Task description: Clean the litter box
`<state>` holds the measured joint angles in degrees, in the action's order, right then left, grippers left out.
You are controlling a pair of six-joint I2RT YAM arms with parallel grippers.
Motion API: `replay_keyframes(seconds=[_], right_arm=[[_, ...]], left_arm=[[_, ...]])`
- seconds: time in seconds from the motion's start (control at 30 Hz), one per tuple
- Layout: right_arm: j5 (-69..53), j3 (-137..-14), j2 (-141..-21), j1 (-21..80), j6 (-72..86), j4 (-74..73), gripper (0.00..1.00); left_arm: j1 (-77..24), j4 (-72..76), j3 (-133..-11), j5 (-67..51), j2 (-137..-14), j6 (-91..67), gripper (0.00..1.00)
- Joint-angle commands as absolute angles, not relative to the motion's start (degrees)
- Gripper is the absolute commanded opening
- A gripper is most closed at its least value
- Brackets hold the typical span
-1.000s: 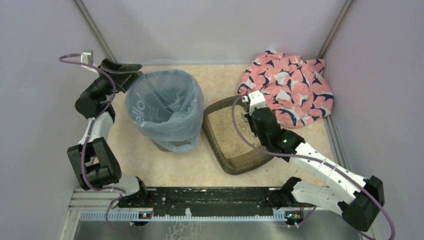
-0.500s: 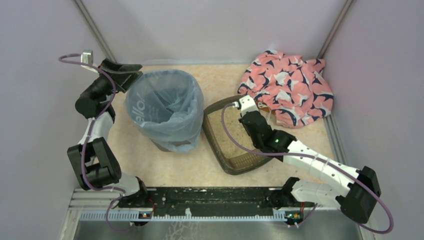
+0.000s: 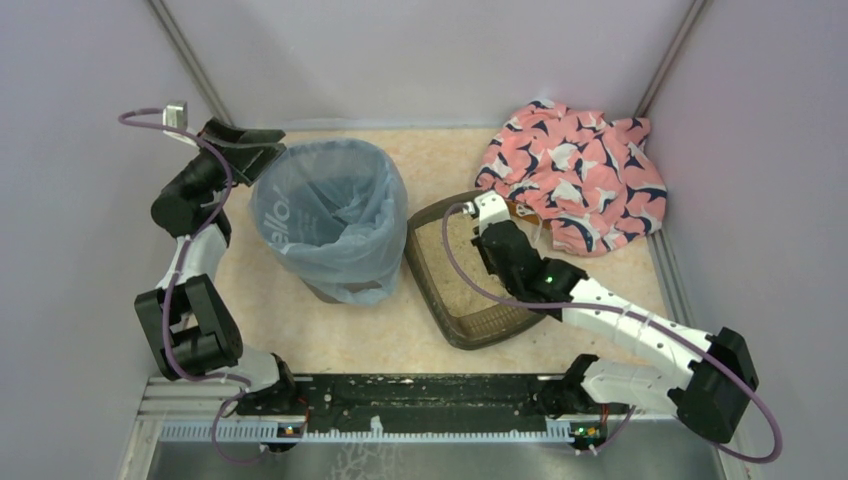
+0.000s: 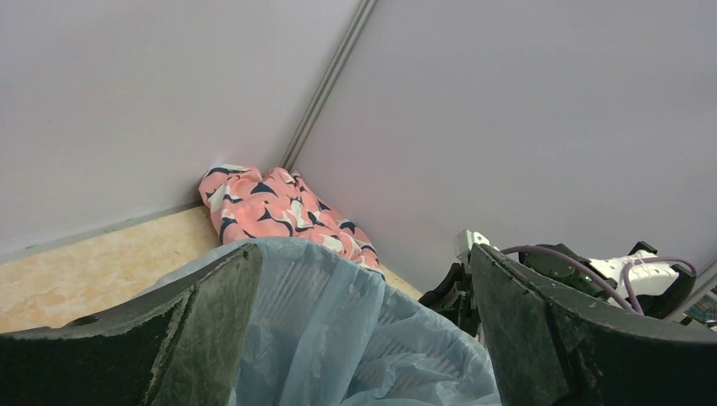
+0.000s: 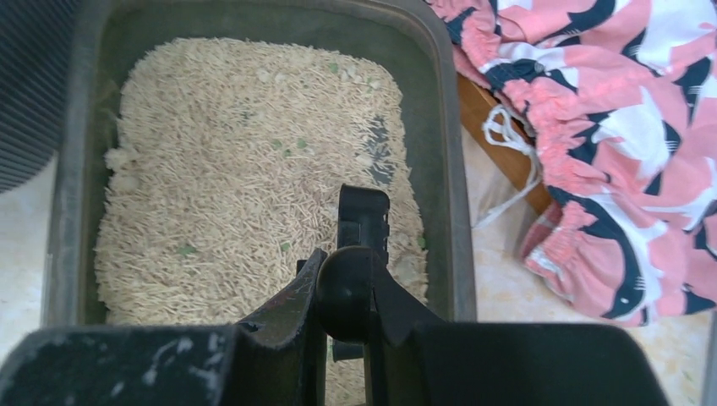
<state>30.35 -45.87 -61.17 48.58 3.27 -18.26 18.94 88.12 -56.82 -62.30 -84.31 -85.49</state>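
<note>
The litter box (image 3: 492, 326) is a dark brown tray of beige litter, sitting right of centre. The right wrist view looks down into the litter box (image 5: 446, 169), where a few green bits (image 5: 186, 249) lie on the litter. My right gripper (image 5: 347, 283) is shut on the round handle of a small black slotted scoop (image 5: 363, 211), whose blade hangs over the litter near the tray's right wall. From above, the right gripper (image 3: 490, 232) hovers over the tray's far half and hides the scoop. My left gripper (image 3: 250, 150) stands open at the bin's far-left rim, holding nothing.
A round bin lined with a blue bag (image 3: 330, 215) stands left of the tray; its bag (image 4: 355, 338) fills the space between my left fingers. A pink patterned cloth (image 3: 575, 180) lies at the back right, over a wooden piece (image 5: 499, 144). Walls close in on three sides.
My right arm has swung a little to the left with the scoop, from the tray's far right corner to over the litter. The left arm has not moved.
</note>
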Motion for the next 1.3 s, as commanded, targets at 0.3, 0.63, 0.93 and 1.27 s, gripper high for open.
replay_keyframes(seconds=[0.3, 0.63, 0.93, 1.27], right_arm=[[6.9, -50.0, -64.2, 35.9, 12.9, -3.1, 0.0], [-11.3, -42.8, -65.1, 23.9, 23.6, 8.4, 0.0], [-19.7, -36.0, -68.3, 18.0, 28.3, 15.7, 0.0], [-22.9, -30.8, -74.8, 17.8, 31.0, 23.6, 0.0]], left_arm=[[17.9, 93.4, -56.2, -63.1, -84.1, -85.4, 0.99], [17.2, 91.6, -56.0, -63.3, -84.0, -83.6, 0.99], [16.6, 90.9, -55.9, -63.5, -83.7, -83.2, 0.99], [16.4, 90.6, -55.7, -63.4, -84.0, -83.0, 0.99]])
